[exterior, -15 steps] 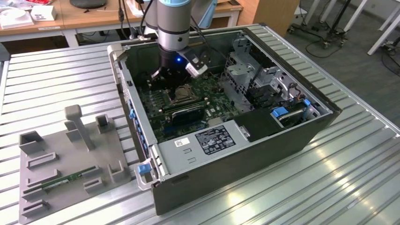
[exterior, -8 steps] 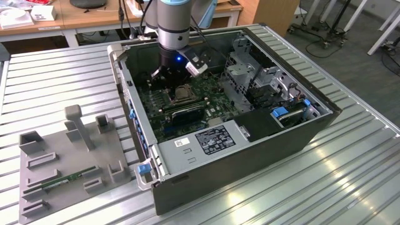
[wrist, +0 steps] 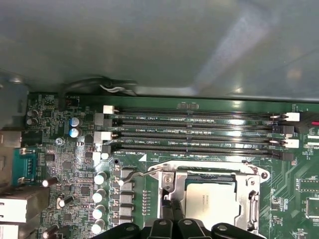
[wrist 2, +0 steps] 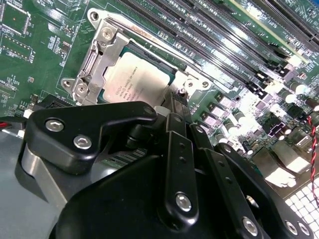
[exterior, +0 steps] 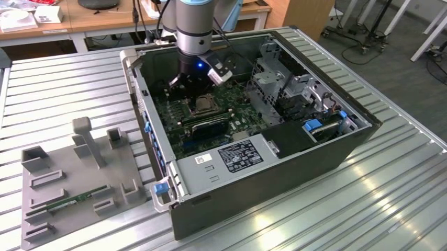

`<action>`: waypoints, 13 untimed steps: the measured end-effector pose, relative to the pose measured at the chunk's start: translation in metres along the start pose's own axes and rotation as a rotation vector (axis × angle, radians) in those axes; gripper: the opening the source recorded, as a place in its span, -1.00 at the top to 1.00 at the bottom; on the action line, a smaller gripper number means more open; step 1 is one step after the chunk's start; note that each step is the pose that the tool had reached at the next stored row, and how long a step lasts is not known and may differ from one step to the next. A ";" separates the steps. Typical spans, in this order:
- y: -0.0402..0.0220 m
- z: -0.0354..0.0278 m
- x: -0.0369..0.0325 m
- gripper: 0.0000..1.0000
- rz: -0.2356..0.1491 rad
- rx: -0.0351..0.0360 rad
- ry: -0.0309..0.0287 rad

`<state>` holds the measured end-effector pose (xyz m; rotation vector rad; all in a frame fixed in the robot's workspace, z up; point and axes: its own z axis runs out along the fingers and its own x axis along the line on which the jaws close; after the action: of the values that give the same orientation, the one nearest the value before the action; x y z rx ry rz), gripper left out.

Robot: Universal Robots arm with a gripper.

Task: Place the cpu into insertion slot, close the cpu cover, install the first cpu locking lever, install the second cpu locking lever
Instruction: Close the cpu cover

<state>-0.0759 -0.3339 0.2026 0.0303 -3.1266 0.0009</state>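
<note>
- The table [exterior: 377,209] under me is ribbed metal, and light glares off its slats.
- Wooden desks [exterior: 104,21] stand beyond it.
- Wheeled stands [exterior: 353,39] sit on the grey floor [exterior: 398,68].

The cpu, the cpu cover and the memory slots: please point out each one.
cpu [wrist 2: 137,79], second wrist view, middle of its metal face.
cpu cover [wrist 2: 93,64], second wrist view, silver side bar of the frame.
memory slots [wrist: 199,137], first wrist view, middle of one black slot.
</note>
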 end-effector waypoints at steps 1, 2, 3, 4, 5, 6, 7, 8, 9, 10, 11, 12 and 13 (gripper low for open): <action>0.0000 0.0000 -0.0003 0.79 0.000 0.0000 0.0000; 0.0000 0.0000 -0.0006 0.79 0.000 0.0000 0.0000; 0.0000 0.0000 -0.0009 0.79 0.000 -0.0001 0.0000; 0.0000 0.0000 -0.0014 0.79 0.000 0.0000 0.0000; 0.0000 0.0001 -0.0018 0.79 0.000 -0.0001 0.0000; 0.0000 0.0001 -0.0021 0.79 0.000 -0.0002 -0.0001; 0.0000 0.0001 -0.0024 0.79 0.000 -0.0002 -0.0001; 0.0000 0.0001 -0.0025 0.79 0.000 -0.0001 0.0000; 0.0000 0.0005 -0.0026 0.79 0.000 -0.0002 -0.0001; 0.0001 0.0012 -0.0026 0.79 0.000 -0.0003 -0.0001; 0.0000 0.0018 -0.0026 0.79 0.000 -0.0002 0.0000; 0.0000 0.0025 -0.0026 0.79 0.000 -0.0001 0.0000; -0.0001 0.0031 -0.0026 0.79 0.000 0.0002 0.0003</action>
<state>-0.0734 -0.3339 0.1994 0.0303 -3.1264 0.0013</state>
